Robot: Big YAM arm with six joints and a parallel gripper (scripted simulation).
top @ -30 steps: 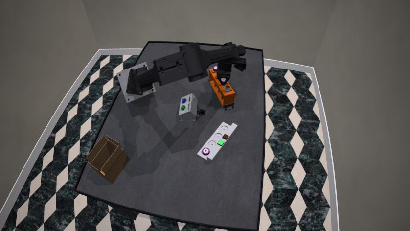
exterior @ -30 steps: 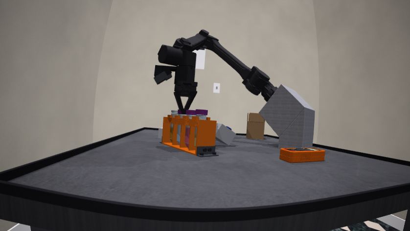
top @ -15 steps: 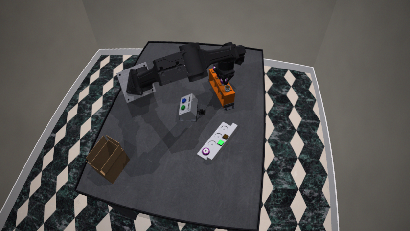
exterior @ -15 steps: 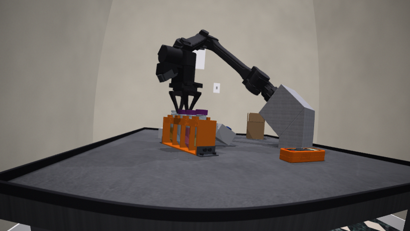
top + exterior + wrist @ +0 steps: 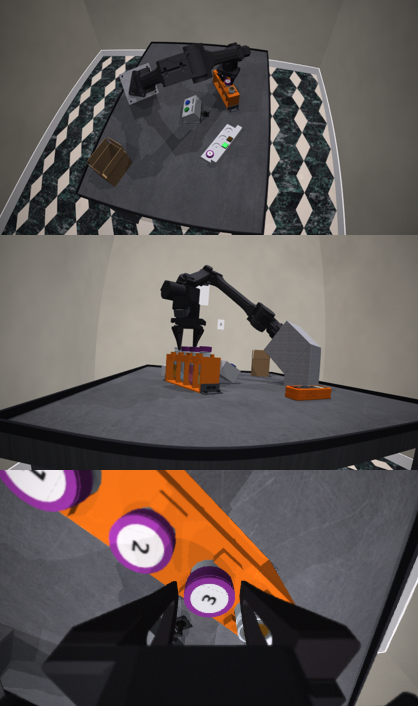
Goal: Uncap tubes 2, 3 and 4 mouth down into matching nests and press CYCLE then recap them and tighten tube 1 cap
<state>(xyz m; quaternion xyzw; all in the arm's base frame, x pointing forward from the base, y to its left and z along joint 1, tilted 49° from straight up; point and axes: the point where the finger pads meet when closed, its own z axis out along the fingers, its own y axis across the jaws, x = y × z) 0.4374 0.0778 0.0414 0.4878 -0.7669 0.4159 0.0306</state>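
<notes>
My gripper [image 5: 187, 347] [image 5: 208, 588] is open, pointing down, its fingers on either side of cap 3 [image 5: 227, 81] [image 5: 209, 599] with gaps. Cap 3 sits on its tube in the orange decapping station [image 5: 233, 100] [image 5: 210, 366]. Cap 2 [image 5: 140, 547] and cap 1 [image 5: 42, 482] [image 5: 205, 349] are on their tubes. Tube 4 [image 5: 231, 89] is uncapped. Cap 4 [image 5: 209, 153] lies in nest 4 of the white cap tray [image 5: 237, 129]; the other nests are empty. The green lamp [image 5: 224, 145] is lit, the amber lamp [image 5: 229, 139] dark. CYCLE [image 5: 187, 102] and READY [image 5: 186, 109] show on their housing.
The grey key housing [image 5: 192, 116] stands between the arm's base and the cap tray, with a small black fixture [image 5: 205, 113] beside it. A brown open box [image 5: 116, 168] stands at the table's lower left. An orange device [image 5: 307, 393] lies by the arm's base.
</notes>
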